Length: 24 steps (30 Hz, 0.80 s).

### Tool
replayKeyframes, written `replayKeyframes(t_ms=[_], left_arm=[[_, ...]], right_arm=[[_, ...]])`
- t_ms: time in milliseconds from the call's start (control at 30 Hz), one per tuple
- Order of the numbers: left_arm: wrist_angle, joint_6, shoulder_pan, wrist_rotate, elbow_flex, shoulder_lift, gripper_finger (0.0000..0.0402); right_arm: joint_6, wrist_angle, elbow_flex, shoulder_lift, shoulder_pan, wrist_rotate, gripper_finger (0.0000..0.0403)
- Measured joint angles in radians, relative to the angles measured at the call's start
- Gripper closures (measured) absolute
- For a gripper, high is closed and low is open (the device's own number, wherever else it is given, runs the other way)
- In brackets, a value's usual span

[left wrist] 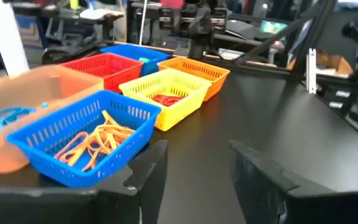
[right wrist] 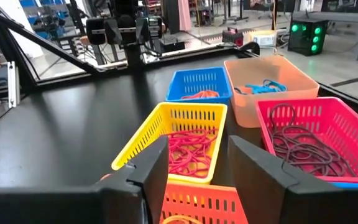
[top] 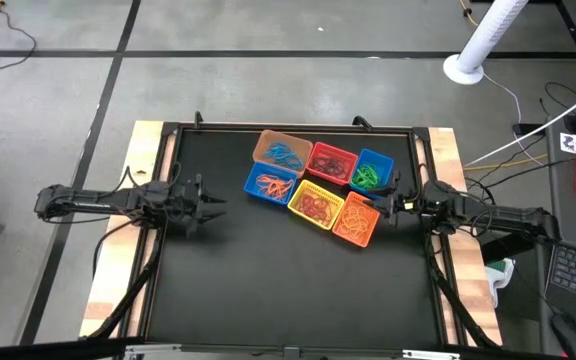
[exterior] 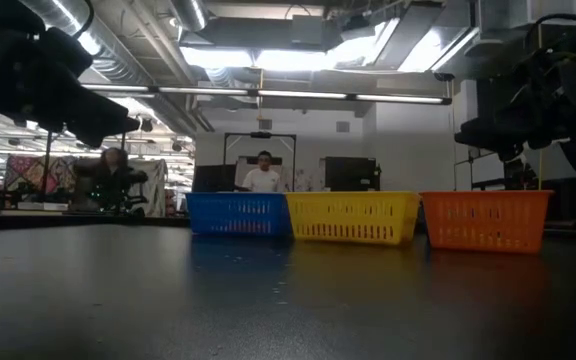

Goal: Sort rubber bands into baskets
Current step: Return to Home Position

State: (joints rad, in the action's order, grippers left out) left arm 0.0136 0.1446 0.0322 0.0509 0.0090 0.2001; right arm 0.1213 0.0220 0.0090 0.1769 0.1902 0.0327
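Six baskets stand bunched on the black table, toward its far side. The tan basket (top: 282,152) holds blue rubber bands (right wrist: 263,86), the red basket (top: 331,163) dark ones (right wrist: 303,140), and the far blue basket (top: 371,172) green ones (top: 366,177). In the near blue basket (left wrist: 79,137) lie orange bands (left wrist: 95,143), and in the yellow basket (right wrist: 179,140) red bands (right wrist: 188,155). The orange basket (top: 356,220) is at the right. My left gripper (top: 216,203) hovers open, left of the near blue basket. My right gripper (right wrist: 197,165) hovers open at the orange basket's right end.
The near half of the black mat (top: 288,290) is free room. Wooden strips (top: 148,180) border the table left and right. A white post on a round base (top: 465,68) stands on the floor beyond the far right corner. People (exterior: 263,172) sit in the room behind.
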Motion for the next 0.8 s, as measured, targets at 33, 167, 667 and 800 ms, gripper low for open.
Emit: replayKeyframes(t_ms=[33,167,667,800], left_arm=[[0.0,-0.02,0.0,0.0,0.0,0.0,0.0235],[0.0,-0.076,0.0,0.0,0.0,0.0,0.0235],[0.001,-0.072,0.0,0.001,0.0,0.0,0.0235],[0.001,-0.068,0.0,0.001,0.0,0.0,0.0235]], right_arm=[[0.0,0.0,0.0,0.002,0.0,0.0,0.0235],[0.0,0.001,0.0,0.004,0.0,0.0,0.0235],[0.0,0.003,-0.001,0.004,0.0,0.001,0.0235],[0.0,0.003,-0.001,0.004,0.0,0.001,0.0235]])
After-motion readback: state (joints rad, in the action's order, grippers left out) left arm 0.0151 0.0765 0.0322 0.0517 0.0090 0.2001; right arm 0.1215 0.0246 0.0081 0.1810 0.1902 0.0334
